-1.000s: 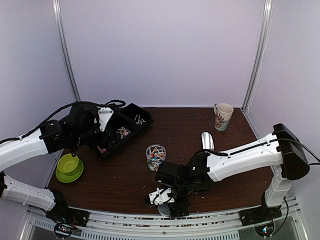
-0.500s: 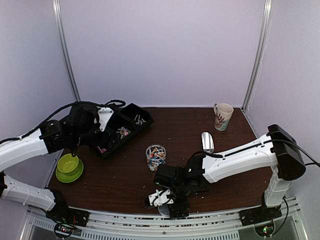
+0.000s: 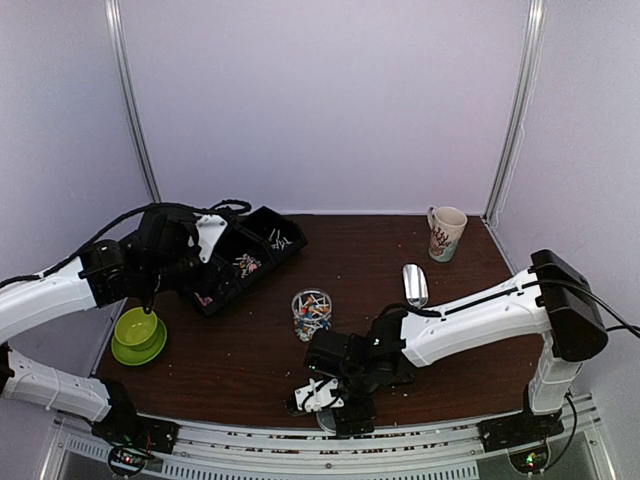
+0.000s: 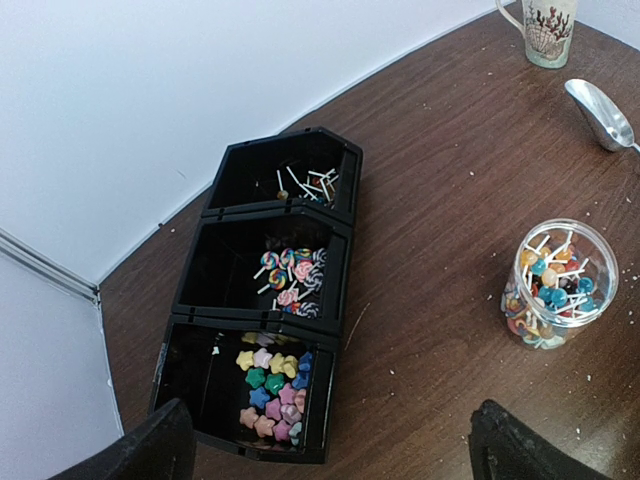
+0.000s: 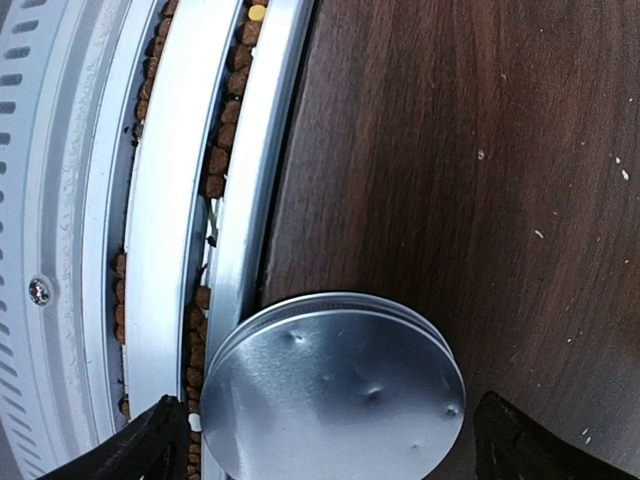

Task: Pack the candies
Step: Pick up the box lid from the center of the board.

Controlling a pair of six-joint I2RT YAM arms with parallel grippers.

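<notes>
Spanning the scene, the brown counter [image 3: 453,292] carries everything. Left tool [image 4: 335,445] hovers spread wide above the black three-bay tray [image 4: 270,317], far left, holding nothing. Right tool [image 5: 335,440] is also spread and empty, just above the dented metal lid [image 5: 335,385] at the counter's near edge, lid rim over the rail [image 5: 160,250].

The candies:
- Star bits [image 4: 272,385] in the tray's near-left bay.
- Swirl lollipops [image 4: 292,272] in the middle bay.
- White-stick ones [image 4: 310,182] in the far-right bay.
- More lollipops fill the clear jar [image 4: 556,282], mid counter.

Handling, judged: all very light, hard and smooth. Star bits are too tiny to pinch cleanly and likely to skid, so scooping suits better. Lollipops are best taken by the stick, and the sticks tangle. The lid is thin, flat and slippery, so grip across the rim.

Around: mug [image 4: 545,25] far right, metal scoop [image 4: 600,112] right of the jar, green bowl [image 3: 137,332] near left. Tray walls hem in finger access, and the rail crowds the lid.
</notes>
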